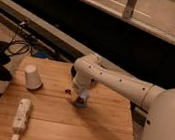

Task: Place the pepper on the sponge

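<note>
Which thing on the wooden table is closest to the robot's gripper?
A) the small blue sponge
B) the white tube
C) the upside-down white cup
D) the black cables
A: the gripper hangs low over the middle of the table, right at the blue sponge; the white cup and white tube sit well apart from it.

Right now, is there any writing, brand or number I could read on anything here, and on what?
None can be read.
White tube: any label is too blurred to read.
White cup, wooden table, robot arm: no marks show.
The end effector hangs just above the sponge, with the pepper beside it: no text on them.
</note>
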You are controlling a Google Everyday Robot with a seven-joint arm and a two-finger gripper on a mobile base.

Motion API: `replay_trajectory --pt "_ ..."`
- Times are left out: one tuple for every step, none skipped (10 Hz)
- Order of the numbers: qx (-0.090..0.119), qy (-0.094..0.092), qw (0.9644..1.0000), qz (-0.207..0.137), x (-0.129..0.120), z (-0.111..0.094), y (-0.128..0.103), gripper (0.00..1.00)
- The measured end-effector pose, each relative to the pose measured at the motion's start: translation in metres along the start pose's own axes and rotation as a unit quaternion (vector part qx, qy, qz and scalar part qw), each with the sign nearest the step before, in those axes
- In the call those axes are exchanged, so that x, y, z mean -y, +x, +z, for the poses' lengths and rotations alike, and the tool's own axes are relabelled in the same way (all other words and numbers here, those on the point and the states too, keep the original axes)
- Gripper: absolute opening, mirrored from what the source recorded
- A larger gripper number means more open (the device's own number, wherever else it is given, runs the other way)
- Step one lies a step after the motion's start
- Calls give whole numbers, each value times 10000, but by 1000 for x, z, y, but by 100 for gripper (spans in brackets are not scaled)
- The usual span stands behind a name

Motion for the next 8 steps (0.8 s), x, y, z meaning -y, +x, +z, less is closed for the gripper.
replay_trajectory --pt "-19 23 10000 -11 -1 0 0 12" --pt "-5 49 10000 77 -2 -1 1 3" --pt "24 84 9998 189 5 -4 6 0" --pt "53 98 9993 351 17 -7 7 0" --pt "22 137 9989 448 25 -8 9 4" --pt "-8 180 9984 530 32 -10 10 10" --pt "-24 216 9977 636 39 -12 13 22" --pt "-26 236 9973 699 43 -14 16 31"
